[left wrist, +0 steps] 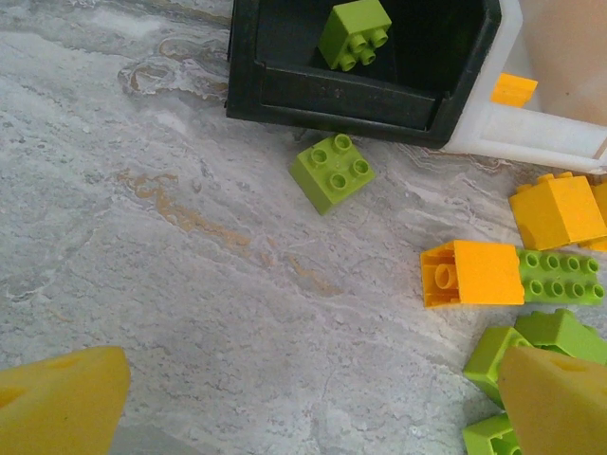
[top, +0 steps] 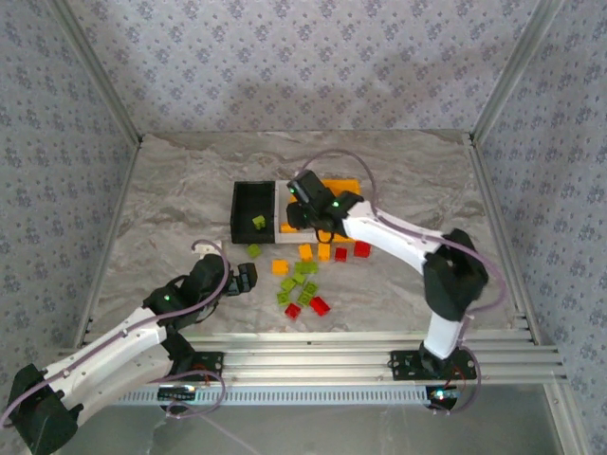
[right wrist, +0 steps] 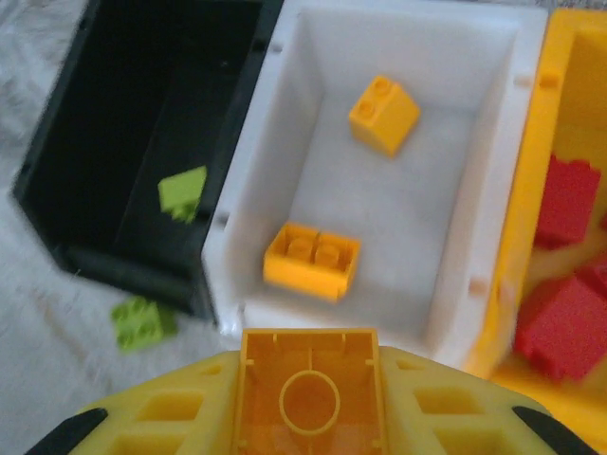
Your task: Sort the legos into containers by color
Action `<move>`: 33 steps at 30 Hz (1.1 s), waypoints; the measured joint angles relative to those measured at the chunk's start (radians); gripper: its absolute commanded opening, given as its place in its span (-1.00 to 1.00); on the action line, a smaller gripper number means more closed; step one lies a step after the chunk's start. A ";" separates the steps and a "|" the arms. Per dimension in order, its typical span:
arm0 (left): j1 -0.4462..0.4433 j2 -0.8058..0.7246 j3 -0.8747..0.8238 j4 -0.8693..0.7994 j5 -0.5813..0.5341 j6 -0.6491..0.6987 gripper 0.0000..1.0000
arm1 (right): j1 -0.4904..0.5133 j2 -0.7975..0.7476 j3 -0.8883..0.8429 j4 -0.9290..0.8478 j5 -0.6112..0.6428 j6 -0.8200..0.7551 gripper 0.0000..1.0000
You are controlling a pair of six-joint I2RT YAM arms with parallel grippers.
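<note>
Brick, orange, clamped in right tool over white bin; left tool agape.

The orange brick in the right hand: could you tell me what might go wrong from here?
The orange brick in the right hand hangs over the white bin's near wall, so on release it may bounce outside. Drifting right, it could land among the red bricks in the orange bin.

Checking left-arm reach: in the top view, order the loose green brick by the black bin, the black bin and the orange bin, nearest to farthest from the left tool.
From the left tool:
1. Loose green brick, just ahead of the tool.
2. Black bin, behind that brick.
3. Orange bin, farthest, at the right end of the bin row.
</note>
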 measured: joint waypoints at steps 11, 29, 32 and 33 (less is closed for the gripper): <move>0.000 0.066 0.024 0.002 0.049 0.065 0.99 | -0.058 0.246 0.217 -0.039 0.040 -0.011 0.47; -0.094 0.646 0.256 0.209 0.115 0.184 0.49 | -0.045 -0.298 -0.320 0.139 0.053 0.044 0.68; -0.094 0.720 0.283 0.233 0.102 0.192 0.40 | -0.045 -0.362 -0.390 0.143 0.062 0.051 0.69; -0.094 0.744 0.293 0.238 0.096 0.193 0.35 | -0.045 -0.379 -0.405 0.143 0.063 0.055 0.69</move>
